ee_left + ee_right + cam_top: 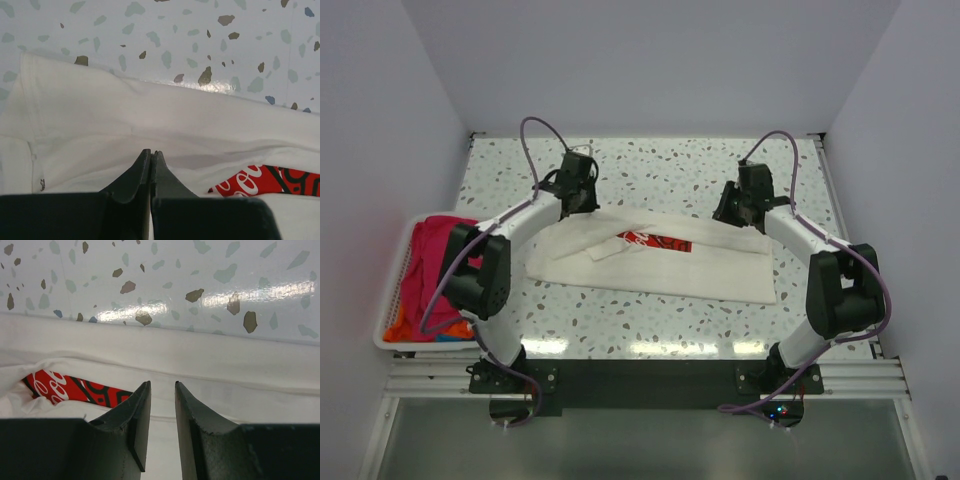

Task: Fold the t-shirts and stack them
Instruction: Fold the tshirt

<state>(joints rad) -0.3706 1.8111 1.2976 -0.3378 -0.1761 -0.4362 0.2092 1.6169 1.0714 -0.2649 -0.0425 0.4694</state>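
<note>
A white t-shirt with a red print lies folded lengthwise across the middle of the table. My left gripper is at the shirt's far left edge. In the left wrist view the gripper has its jaws pressed together low on the white cloth, with a sliver of white between the fingers. My right gripper is at the shirt's far right edge. In the right wrist view the gripper is open by a narrow gap just above the cloth and holds nothing.
A white basket at the table's left edge holds red and orange clothes. Speckled tabletop shows beyond the shirt. Grey walls close in the table on the left, back and right.
</note>
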